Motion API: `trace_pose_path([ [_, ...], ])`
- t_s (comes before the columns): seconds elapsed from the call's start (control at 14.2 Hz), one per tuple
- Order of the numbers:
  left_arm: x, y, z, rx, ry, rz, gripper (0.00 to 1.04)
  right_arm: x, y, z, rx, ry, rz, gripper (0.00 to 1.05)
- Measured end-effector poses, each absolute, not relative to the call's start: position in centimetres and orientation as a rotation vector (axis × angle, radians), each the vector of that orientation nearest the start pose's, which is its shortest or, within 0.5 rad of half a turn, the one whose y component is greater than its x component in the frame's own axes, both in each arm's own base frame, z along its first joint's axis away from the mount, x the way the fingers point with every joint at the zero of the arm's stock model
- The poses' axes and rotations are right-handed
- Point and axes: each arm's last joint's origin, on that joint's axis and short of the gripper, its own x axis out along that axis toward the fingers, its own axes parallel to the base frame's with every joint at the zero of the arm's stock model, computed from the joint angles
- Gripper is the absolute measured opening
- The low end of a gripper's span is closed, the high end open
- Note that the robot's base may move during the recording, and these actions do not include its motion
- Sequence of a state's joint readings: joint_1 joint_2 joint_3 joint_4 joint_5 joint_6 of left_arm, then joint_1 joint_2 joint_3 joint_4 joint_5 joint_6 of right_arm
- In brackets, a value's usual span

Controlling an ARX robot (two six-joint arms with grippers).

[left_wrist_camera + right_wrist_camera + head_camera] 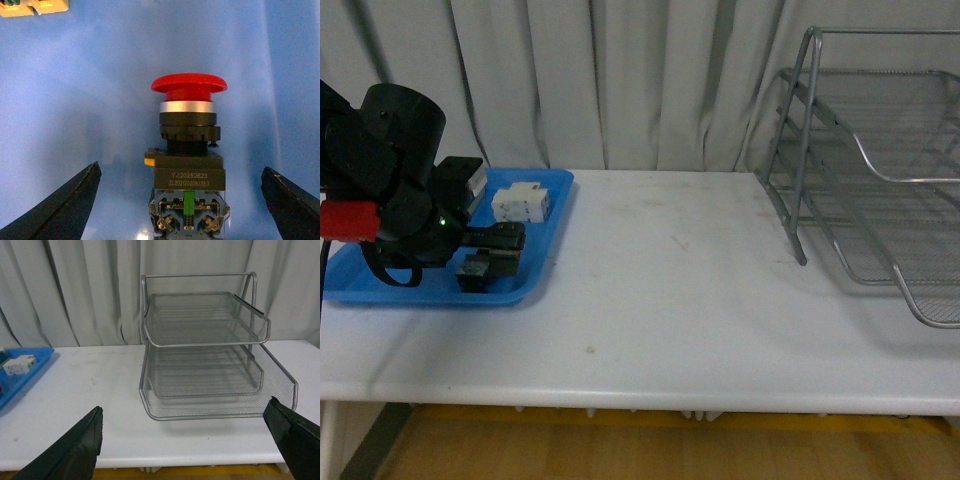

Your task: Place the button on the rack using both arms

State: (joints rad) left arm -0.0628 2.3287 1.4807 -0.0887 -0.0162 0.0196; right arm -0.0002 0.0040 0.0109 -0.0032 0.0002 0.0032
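Flanking the button (190, 87), left tool (180, 167) released, button base cropped; right tool (183, 407) likewise released.

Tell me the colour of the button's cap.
The cap of the button is red; the left wrist view shows it best.

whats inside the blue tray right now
A white block and the red-capped button, which lies on the tray's blue floor between the open left gripper's fingers. The left arm covers the tray's left part, so anything there is hidden.
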Motion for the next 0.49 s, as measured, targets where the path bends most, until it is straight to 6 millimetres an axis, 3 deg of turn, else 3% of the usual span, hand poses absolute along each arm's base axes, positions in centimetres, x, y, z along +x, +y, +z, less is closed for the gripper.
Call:
trace_pose_path([
  [0.21, 46.8, -3.2, 6.4, 0.06, 0.949, -0.055, 0.98, 9.7, 0.0, 16.7, 0.003, -0.004, 0.0, 0.98],
  [0.28, 46.7, -3.2, 6.0, 0.06, 0.956, -0.057, 0.92, 9.7, 0.0, 16.7, 0.003, -0.004, 0.0, 0.98],
  [0.49, 46.7, -3.5, 6.0, 0.053, 0.952, -0.054, 0.58, 9.7, 0.0, 16.7, 0.003, -0.004, 0.0, 0.98],
])
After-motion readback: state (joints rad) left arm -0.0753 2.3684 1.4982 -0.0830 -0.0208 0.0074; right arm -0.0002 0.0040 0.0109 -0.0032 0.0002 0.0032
